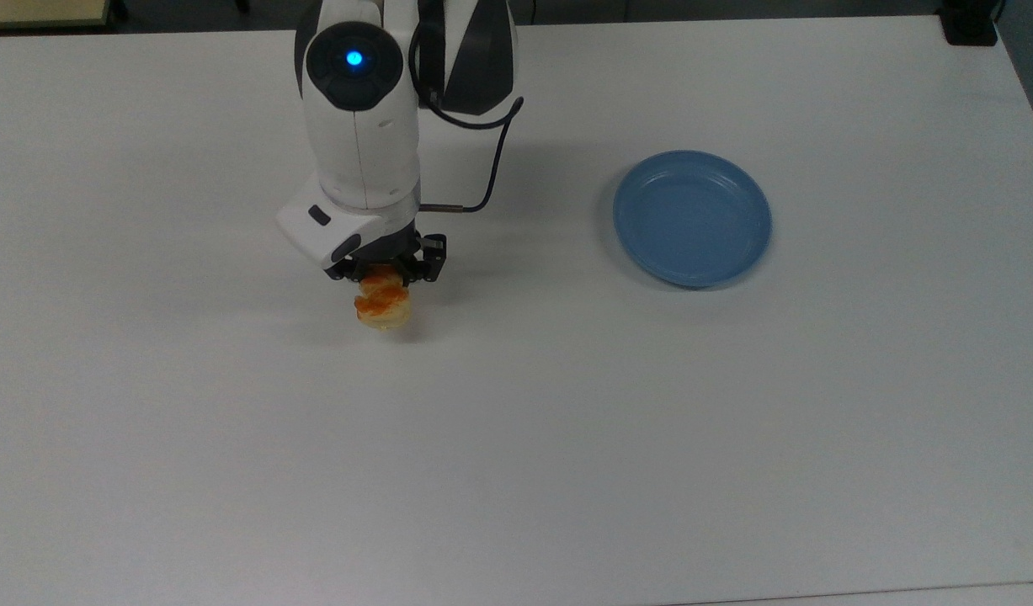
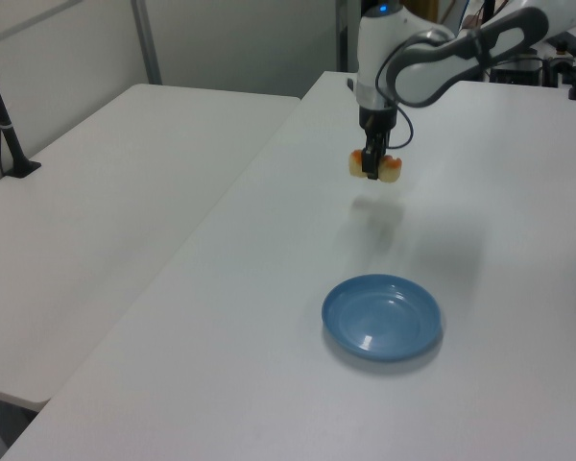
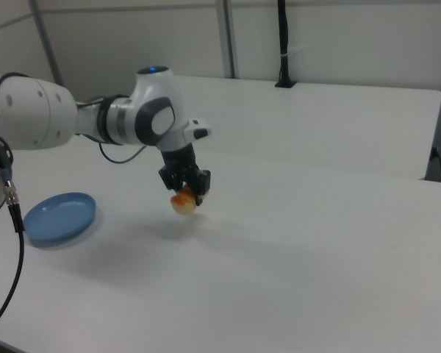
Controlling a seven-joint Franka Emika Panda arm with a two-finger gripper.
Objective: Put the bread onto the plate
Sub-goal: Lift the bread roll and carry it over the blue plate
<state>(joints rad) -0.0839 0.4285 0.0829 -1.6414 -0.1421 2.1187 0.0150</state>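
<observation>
The bread, a pale-yellow loaf with orange-brown glaze, hangs above the white table with its shadow below it. My gripper is shut on its middle, and both ends stick out past the black fingers. The blue plate lies flat with nothing on it, well off to the top view's right of the bread. In the left view the plate sits nearer the camera than the gripper.
The white table spreads wide around the bread and plate. A second white table stands alongside in the left view. A black post rises at the far table's back in the right view.
</observation>
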